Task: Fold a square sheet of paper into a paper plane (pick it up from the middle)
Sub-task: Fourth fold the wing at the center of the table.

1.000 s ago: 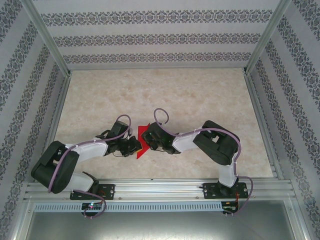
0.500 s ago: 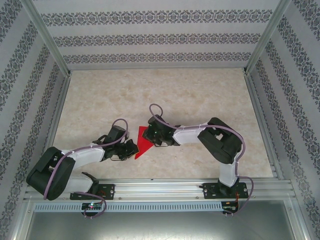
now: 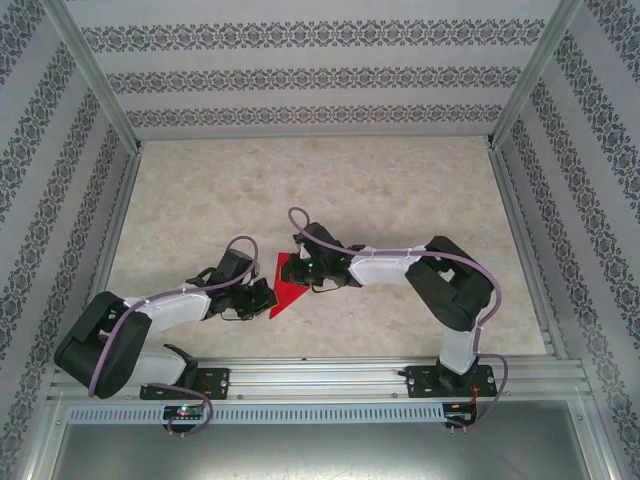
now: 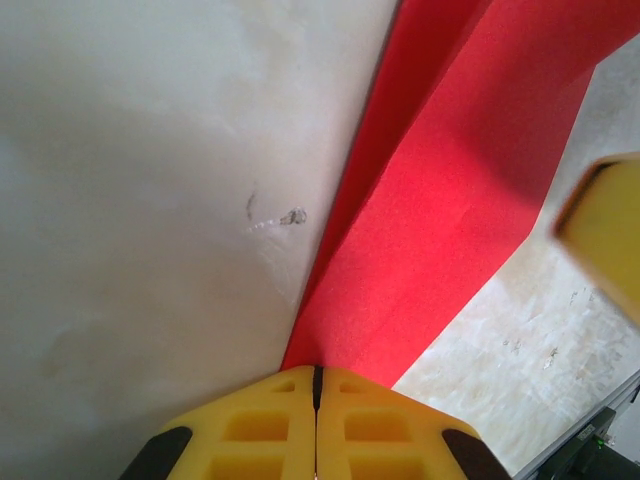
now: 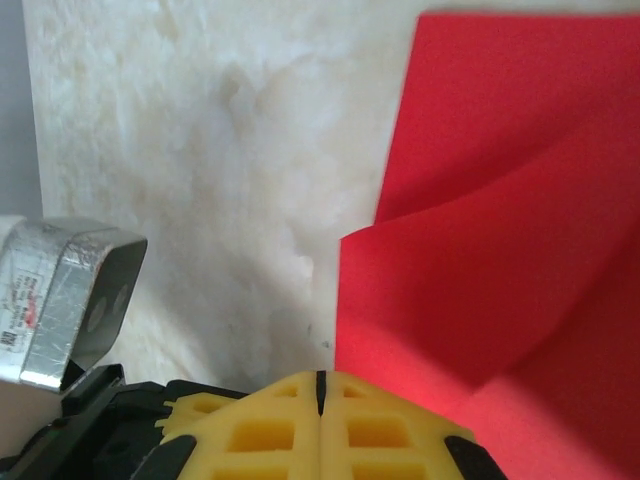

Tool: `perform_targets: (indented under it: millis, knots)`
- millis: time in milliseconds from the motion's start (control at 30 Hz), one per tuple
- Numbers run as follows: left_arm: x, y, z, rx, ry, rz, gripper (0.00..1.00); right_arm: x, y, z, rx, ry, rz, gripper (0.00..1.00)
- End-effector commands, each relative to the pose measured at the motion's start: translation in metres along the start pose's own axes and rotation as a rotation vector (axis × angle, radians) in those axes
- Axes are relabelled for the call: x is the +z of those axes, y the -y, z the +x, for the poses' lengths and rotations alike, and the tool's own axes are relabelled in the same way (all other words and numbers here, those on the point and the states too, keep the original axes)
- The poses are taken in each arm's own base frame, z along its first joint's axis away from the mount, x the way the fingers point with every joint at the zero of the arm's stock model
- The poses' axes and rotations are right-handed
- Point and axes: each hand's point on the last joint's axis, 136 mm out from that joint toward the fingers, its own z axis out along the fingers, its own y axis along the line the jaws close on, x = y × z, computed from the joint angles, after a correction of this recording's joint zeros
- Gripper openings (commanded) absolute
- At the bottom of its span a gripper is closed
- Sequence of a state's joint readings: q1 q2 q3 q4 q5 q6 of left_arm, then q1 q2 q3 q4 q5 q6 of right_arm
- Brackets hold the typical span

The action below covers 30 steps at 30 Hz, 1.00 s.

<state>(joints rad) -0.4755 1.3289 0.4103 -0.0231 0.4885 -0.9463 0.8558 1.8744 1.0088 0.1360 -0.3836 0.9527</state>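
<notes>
The square sheet of paper (image 3: 285,290) is bright red and folded into a pointed shape, lying on the marbled table between my two grippers. My left gripper (image 3: 264,297) is at its near-left side. In the left wrist view the yellow jaws (image 4: 316,370) are shut, and the paper (image 4: 450,180) rises from them as a creased ridge that ends at their slit. My right gripper (image 3: 300,267) is at the paper's far corner. Its jaws (image 5: 320,375) are shut; the paper (image 5: 500,250) lies beside and under the right finger, one flap curling upward.
The table (image 3: 350,190) has free room behind the arms. Patterned walls and metal posts close in the left, right and back. An aluminium rail (image 3: 320,378) runs along the near edge. A silver block on the left arm (image 5: 70,300) sits close to my right gripper.
My right gripper has risen a little and shut. The left arm has barely moved but has closed fully. More of the red paper now lies uncovered.
</notes>
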Motion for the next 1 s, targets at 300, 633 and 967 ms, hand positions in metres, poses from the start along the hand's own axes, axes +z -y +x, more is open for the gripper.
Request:
perform_targets:
  millis: [300, 633, 967]
  knots:
    - [-0.001, -0.065, 0.028, -0.062, -0.079, -0.247, 0.05, 0.019, 0.044, 0.002, -0.019, -0.032, 0.167, 0.04]
    - [-0.004, -0.087, 0.037, -0.061, -0.091, -0.318, 0.03, 0.008, 0.069, -0.037, 0.051, 0.035, 0.193, 0.07]
    - [-0.005, -0.090, 0.039, -0.060, -0.091, -0.322, 0.02, -0.006, 0.098, -0.072, 0.128, 0.105, 0.195, 0.08]
